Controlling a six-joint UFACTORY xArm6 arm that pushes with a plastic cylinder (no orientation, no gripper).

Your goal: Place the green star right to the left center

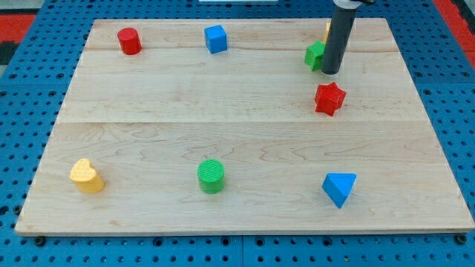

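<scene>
The green star lies near the view's top right of the wooden board, partly hidden behind my rod. My tip rests on the board touching the star's right side. A red star lies just below the tip. A sliver of a yellow block shows behind the rod, above the green star; its shape is hidden.
A red cylinder and a blue cube lie along the view's top. A yellow heart, a green cylinder and a blue triangle lie along the view's bottom. A blue pegboard surrounds the board.
</scene>
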